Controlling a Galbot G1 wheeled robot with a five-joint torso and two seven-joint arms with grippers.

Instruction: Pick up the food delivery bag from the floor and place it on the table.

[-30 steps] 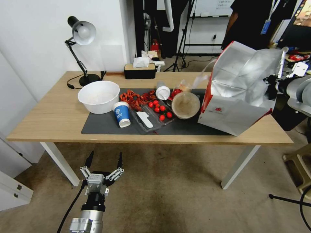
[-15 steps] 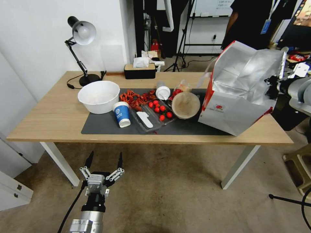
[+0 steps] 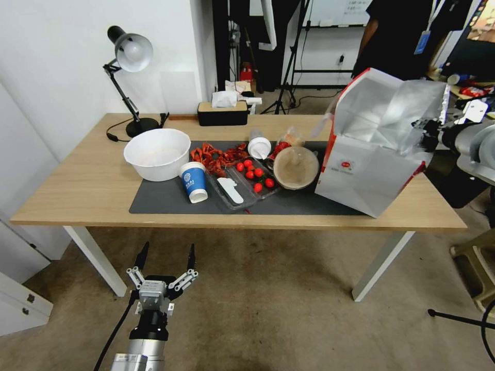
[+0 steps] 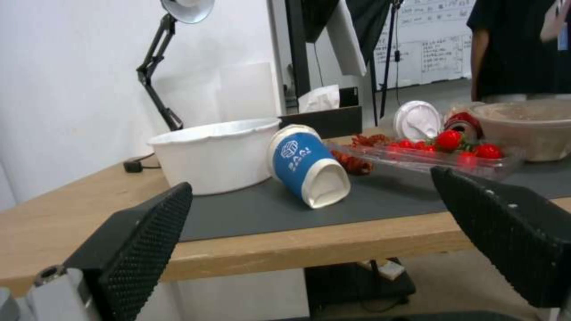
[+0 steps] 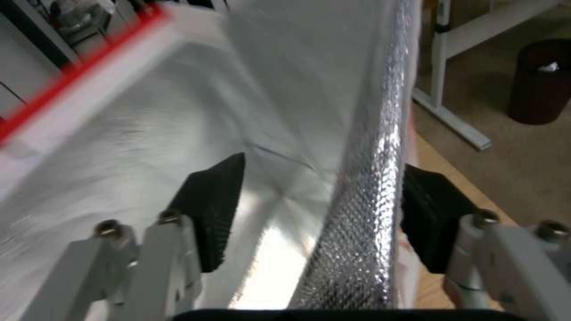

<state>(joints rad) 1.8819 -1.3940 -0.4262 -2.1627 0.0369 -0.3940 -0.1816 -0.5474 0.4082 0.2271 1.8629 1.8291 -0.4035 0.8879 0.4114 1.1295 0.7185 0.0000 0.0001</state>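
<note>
Our right gripper (image 5: 321,209) reaches in from the right side at tabletop height, its two black pads spread a little apart with the foil-lined rim of the food delivery bag (image 3: 374,149) running between them; one pad sits inside the bag, the other outside, and we cannot tell whether they actually press the rim. The bag stands on the right end of the table (image 3: 82,190), its near corner on bare wood and its far side over the dark grey mat (image 3: 170,198), mouth open and leaning toward the gripper. We see a small round red logo on its white face, with a line of print beneath that is too small to read. Our left gripper (image 3: 165,256) is held at about tabletop height before the table, fingers wide apart and empty, pointing toward the tipped blue paper cup (image 4: 306,165), which bears a white emblem.
</note>
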